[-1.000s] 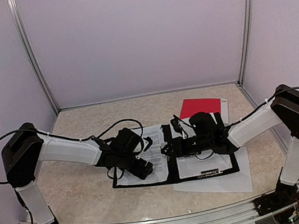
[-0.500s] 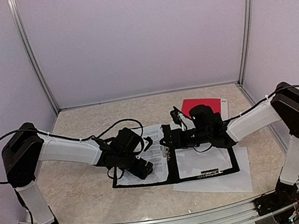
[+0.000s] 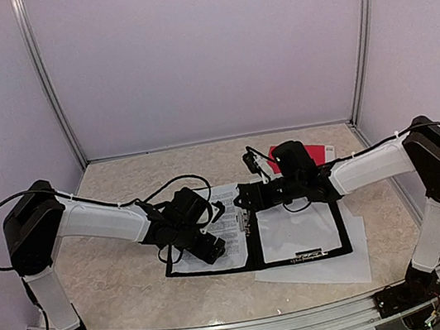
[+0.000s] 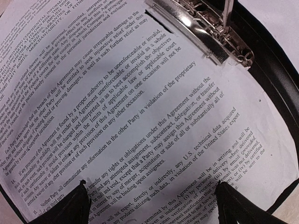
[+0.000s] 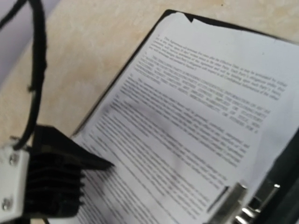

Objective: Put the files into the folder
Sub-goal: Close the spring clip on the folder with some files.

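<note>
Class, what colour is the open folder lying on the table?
The folder is black, seen best in the top external view.

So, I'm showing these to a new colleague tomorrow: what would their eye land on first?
Likely the open black folder at the centre of the table, a densely printed sheet on its left half and a blank sheet on its right. Over it, the left gripper is open above the printed sheet and the right gripper is near the metal ring clip. A red item lies behind.
</note>
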Tool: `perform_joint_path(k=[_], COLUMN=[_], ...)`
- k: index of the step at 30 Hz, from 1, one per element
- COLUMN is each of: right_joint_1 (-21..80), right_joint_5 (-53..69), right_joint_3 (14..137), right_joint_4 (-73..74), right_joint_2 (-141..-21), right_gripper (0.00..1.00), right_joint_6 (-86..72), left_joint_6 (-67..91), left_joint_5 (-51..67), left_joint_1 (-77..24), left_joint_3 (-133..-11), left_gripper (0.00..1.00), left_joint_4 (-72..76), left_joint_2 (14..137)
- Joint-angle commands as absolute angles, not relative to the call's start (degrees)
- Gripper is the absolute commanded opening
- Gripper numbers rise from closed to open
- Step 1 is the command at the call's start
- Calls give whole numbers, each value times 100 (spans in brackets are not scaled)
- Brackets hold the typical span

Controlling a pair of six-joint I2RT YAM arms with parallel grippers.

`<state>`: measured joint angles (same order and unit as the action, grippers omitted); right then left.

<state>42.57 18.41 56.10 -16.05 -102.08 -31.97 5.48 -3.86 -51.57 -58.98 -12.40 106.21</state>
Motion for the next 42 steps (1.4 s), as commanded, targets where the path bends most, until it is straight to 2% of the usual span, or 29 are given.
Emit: perform_joint_path(k=[1,6,14,28,42], right_joint_1=[4219,4179,3911,3667,3553], right_joint_5=[1549,1142,1853,2632,2830], right_joint_3=[5995,6610,7290,7797,7944], right_joint_4=[-363,841,1566,2181,2082], right_joint_2=[-9809,-9965,-10595,-11157,-11420], right_gripper=[46,42,39,35,27], right_joint_6=[-1858,-851,22,797,922], left_joint_6=[527,528,510,506,519], left_joint_5=[-353,-333,-307,-325,-311], left_joint_1=[-5177,-5177,-5177,-5177,-5177], left_joint_3=[-5817,-5818,-5851,-5862,-5880], left_gripper=[90,90,90,90,90], left_joint_4=[-1778,-1781,-1803,-1837,-1886], left_joint_2=[10942,10947,10942,10934,10942])
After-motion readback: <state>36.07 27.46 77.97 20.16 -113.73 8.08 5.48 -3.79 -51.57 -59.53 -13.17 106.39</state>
